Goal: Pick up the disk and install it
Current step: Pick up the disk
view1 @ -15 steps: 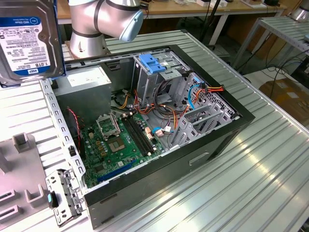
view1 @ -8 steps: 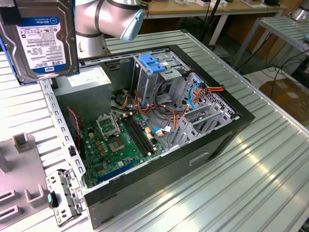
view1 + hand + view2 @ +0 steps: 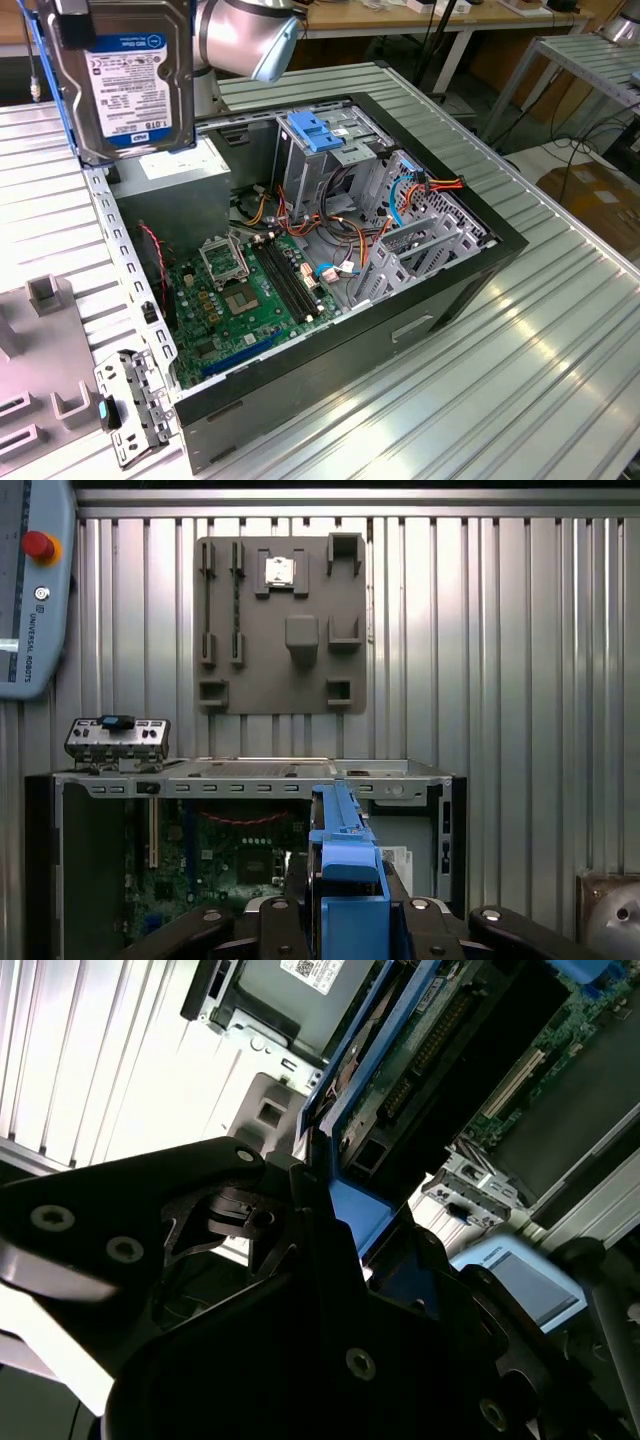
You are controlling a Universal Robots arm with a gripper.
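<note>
In the exterior view the disk (image 3: 135, 85) hangs upright over a corner of the open computer case (image 3: 480, 250), its flat labelled face edged by a blue plastic rail. In the second wrist view my matte black pincer (image 3: 345, 1215) is clamped on that rail. In the first wrist view the disk stands edge-on above the green motherboard (image 3: 240, 860), with a grey slotted plate (image 3: 280, 620) on the ribbed metal table (image 3: 520, 680).

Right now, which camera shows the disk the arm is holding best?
The exterior view: the disk faces that camera flat, label showing, held over the open computer case. The first wrist view sees it edge-on, a blue rail running out from the gripper. The second wrist view shows a slanted slice of its circuit-board side.
</note>
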